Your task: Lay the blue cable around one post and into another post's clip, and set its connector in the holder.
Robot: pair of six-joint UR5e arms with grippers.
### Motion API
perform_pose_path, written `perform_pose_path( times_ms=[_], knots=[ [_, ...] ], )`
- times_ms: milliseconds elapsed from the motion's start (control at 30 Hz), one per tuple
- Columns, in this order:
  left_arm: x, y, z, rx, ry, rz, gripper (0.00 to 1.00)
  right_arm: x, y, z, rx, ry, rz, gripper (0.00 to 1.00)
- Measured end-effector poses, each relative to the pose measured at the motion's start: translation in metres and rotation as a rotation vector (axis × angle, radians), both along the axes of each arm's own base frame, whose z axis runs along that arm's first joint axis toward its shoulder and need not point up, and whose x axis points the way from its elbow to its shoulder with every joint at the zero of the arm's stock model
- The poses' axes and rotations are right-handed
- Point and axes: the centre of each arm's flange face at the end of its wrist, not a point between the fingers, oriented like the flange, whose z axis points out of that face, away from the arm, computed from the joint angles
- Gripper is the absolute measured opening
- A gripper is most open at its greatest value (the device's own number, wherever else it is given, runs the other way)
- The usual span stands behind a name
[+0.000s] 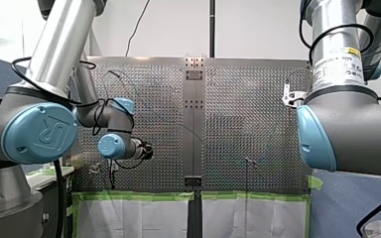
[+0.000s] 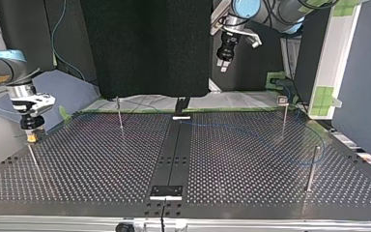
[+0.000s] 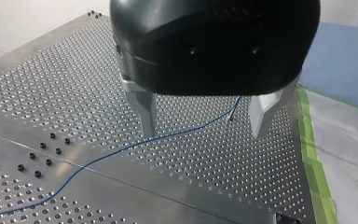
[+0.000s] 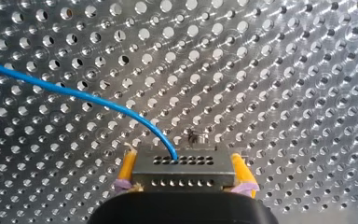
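**Perforated bench, taped along one edge**

A perforated metal bench [image 2: 92, 164] is split by a dark strip [image 2: 174, 154] running down its middle. Green tape [image 1: 134, 196] lines one edge, with white sheeting [image 1: 129, 220] just past it. A black screen [image 2: 145, 48] stands beyond that edge, and a blue pad [image 3: 345, 56] lies nearby.

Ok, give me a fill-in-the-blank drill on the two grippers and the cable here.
1. My right gripper is shut on the grey ____.
2. Its pads are ____.
3. The cable seen in both wrist views is ____.
4. My left gripper hangs over the table with its metal fingers ____.
Missing words: connector; yellow; blue; open.
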Motion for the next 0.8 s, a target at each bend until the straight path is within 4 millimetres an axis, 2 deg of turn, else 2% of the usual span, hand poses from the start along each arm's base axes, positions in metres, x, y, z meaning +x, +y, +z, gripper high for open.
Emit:
perform_pose_path(
  times_ms=[367,800],
  knots=[
    [0.0009,0.0012,-0.0001,0.004,0.0,0.002,1.0,-0.003,-0.0058,0.009,-0.015,-0.01,0.001,0.0],
    [0.0008,0.0014,-0.0002,0.008,0.001,0.001,1.0,-0.0034,-0.0066,0.0096,-0.015,-0.011,0.003,0.0]
  ],
)
